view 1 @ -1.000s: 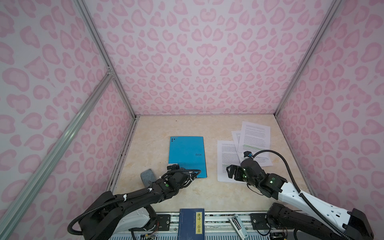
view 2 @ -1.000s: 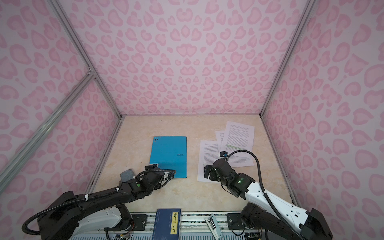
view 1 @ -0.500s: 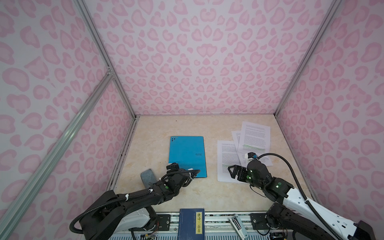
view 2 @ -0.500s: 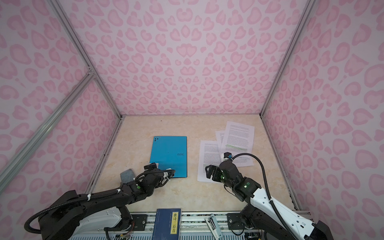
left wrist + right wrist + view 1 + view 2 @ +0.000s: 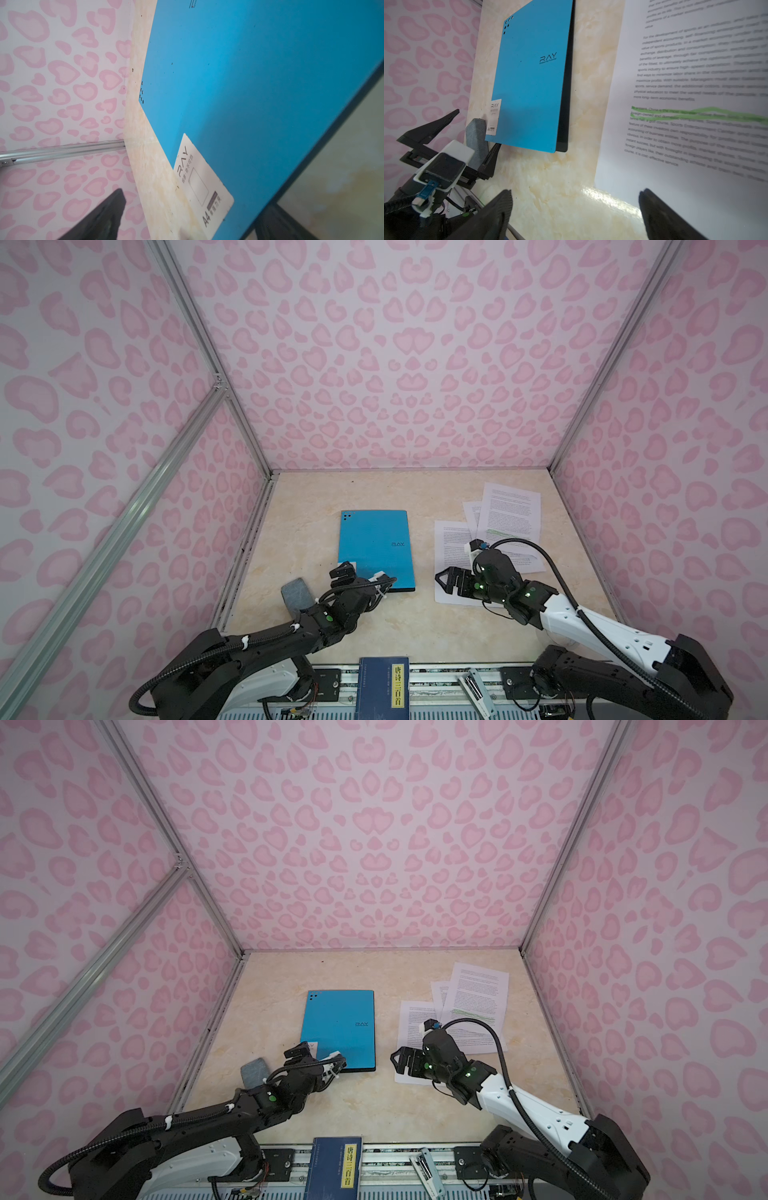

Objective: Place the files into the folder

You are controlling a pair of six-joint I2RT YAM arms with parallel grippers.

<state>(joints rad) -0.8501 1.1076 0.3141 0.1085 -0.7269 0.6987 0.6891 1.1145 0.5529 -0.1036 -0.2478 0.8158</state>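
Your left arm (image 5: 266, 641) is mostly black, with white cable ties (image 5: 245, 641) and a green light (image 5: 328, 618). Your right arm (image 5: 590, 624) has a white shell (image 5: 615, 635) and a looped black cable (image 5: 540, 549).

The matt blue folder (image 5: 376, 545) and white paper files (image 5: 510, 514) lie on a glossy marble-look table (image 5: 305, 526).

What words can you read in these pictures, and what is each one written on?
"RAY": folder cover; the tiny line beneath is blurred.
"RAY", "A4": white corner label; its Chinese characters are too small.
"唐诗三百首": yellow strip on the dark blue book.
"more long-term economic benefits": files; most other lines are blurred.
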